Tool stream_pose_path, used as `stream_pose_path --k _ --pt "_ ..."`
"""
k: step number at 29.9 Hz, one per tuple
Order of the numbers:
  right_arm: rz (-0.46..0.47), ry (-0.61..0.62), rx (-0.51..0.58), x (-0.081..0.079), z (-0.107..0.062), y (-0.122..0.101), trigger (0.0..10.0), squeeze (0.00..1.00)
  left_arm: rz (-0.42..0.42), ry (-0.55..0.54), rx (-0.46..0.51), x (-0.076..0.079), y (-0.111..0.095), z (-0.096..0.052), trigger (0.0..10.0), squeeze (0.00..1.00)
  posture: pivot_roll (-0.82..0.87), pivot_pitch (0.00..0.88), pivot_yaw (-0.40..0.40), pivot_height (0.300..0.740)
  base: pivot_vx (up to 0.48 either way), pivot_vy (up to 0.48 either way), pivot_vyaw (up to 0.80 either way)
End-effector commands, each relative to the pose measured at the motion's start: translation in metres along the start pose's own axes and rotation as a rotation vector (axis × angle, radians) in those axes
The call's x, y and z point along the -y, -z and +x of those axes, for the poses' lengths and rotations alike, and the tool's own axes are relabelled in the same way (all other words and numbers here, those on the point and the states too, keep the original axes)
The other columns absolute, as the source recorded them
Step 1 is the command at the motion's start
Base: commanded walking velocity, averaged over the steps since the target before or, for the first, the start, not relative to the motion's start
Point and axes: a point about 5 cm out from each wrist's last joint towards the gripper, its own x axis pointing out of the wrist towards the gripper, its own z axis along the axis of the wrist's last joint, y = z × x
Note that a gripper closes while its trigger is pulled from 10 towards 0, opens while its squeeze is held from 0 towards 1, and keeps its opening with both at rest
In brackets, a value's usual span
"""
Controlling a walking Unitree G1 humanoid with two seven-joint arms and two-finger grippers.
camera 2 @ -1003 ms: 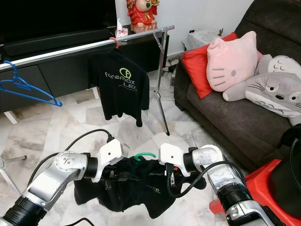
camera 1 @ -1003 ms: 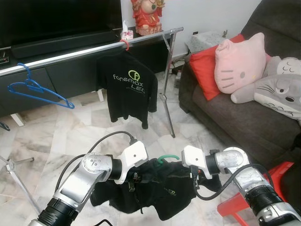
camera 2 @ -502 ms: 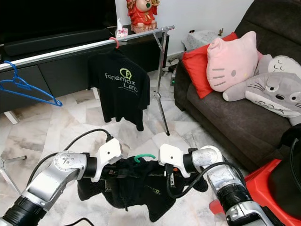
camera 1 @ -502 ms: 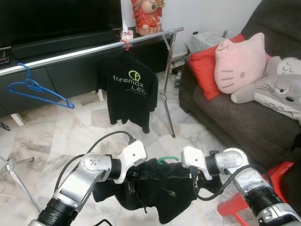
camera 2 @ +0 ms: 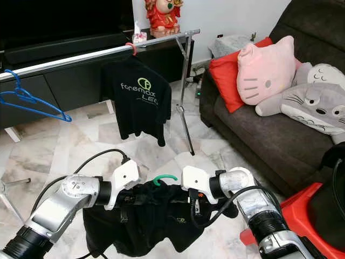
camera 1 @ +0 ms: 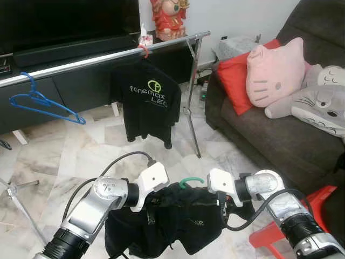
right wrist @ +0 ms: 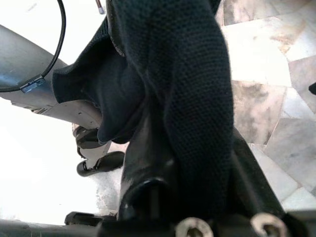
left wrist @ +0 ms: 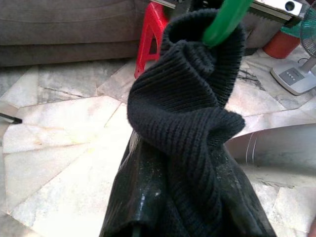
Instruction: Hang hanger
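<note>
Green hanger (camera 1: 187, 182) with black shirt (camera 1: 178, 221) hangs between both bent arms' claws, each gripping its fabric.

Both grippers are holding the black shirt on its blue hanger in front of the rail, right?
Not quite: the hanger in the black shirt held by the left gripper and right gripper is green, as the right eye view shows. The blue hanger hangs on the rail.
</note>
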Motion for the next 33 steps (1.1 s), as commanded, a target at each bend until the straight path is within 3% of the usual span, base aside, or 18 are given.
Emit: stream_pose_path --k 1,18,24,28,33 --pt "-0.027 0.025 0.045 0.006 -0.001 -0.011 10.0 1.0 0.004 0.028 0.023 0.006 -0.004 0.004 0.0 0.0 0.01 0.0 -0.02 0.716 0.0 0.0 0.0" --pt "-0.021 0.022 0.017 0.008 -0.016 -0.007 10.0 1.0 -0.008 0.01 0.004 0.007 0.004 0.009 0.0 0.0 -0.01 0.0 -0.039 0.716 0.0 0.0 0.0" --pt "-0.005 0.03 -0.045 0.008 -0.021 0.002 10.0 1.0 -0.004 -0.017 0.019 0.005 0.001 0.008 0.0 0.0 -0.01 0.0 -0.056 0.716 0.0 0.0 0.0" --pt "0.03 0.056 -0.073 0.008 -0.025 0.011 10.0 1.0 -0.003 -0.033 0.028 0.004 0.0 0.009 0.0 0.0 -0.01 0.0 -0.067 0.716 0.0 0.0 0.0" --pt "0.1 0.192 -0.094 0.009 -0.038 0.027 10.0 1.0 -0.017 -0.101 0.032 0.004 0.006 0.008 0.0 0.0 -0.02 0.0 -0.086 0.716 0.0 0.0 0.0"
